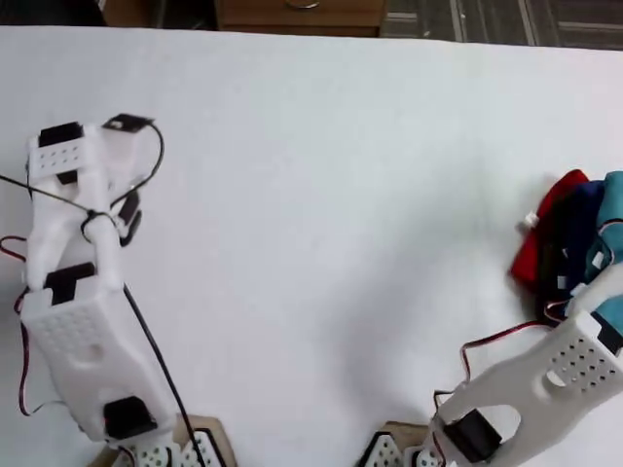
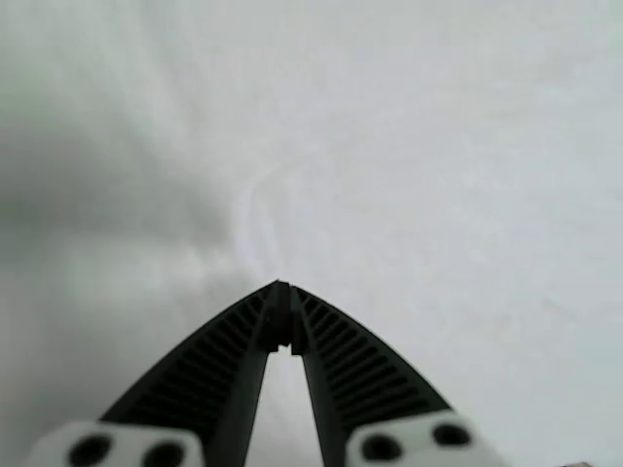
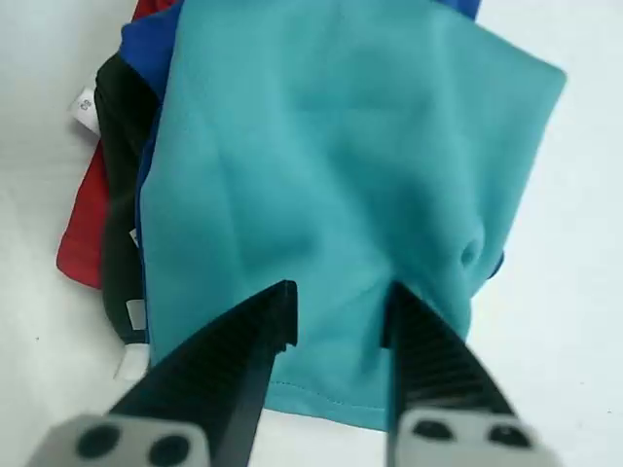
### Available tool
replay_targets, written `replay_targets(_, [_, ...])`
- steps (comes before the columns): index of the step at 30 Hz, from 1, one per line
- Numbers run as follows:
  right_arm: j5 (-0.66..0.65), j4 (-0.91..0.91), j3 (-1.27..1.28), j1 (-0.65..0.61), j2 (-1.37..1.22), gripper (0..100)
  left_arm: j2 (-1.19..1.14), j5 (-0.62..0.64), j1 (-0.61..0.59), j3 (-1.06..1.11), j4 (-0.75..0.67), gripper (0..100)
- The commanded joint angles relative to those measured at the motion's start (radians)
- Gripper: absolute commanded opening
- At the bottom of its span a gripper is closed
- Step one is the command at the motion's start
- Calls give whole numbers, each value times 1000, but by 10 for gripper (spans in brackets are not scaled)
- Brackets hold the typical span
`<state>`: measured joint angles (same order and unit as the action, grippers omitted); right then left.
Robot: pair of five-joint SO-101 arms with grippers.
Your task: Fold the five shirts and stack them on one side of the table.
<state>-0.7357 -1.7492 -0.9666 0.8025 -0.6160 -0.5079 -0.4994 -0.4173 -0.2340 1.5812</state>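
It looked like a robotics lab or workshop set up in an ordinary room. A plain white table [image 1: 321, 195] carried a left arm [image 1: 78, 292] and a right arm [image 1: 545, 379] of white plastic, with loose red and black wires [image 1: 487, 345], fixed on small wooden bases [image 1: 209, 438]. Behind it were a wooden cabinet [image 1: 297, 15] and grey floor [image 1: 506, 19].
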Motion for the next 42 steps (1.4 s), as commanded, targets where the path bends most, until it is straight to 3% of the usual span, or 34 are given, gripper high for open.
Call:
replay_targets(1, [8,-7,21,-18,4,33,81,3,8,-38,-2,22])
replay_targets(11, [3,87,20,-73,-179,20,89,3,-5,-51,8,22])
replay_targets(19, [9,10,-209,-153,-24,26,347,25,-8,-136,8,23])
replay_targets(22, [17,-21,-183,-220,71,96,474,20,-43,-120,28,24])
replay_targets(26, [87,-21,-21,-367,236,277,549,-9,-213,-50,87,39])
replay_targets(30, [123,-21,255,-590,440,402,503,-238,-520,-15,-55,148])
replay_targets(34, [137,-19,537,-796,667,382,361,-367,-783,-99,-307,255])
replay_targets(38, [137,-19,753,-951,900,351,141,-451,-905,-240,-298,269])
replay_targets(42, [137,-19,930,-1038,1106,330,-95,-460,-950,-423,-278,270])
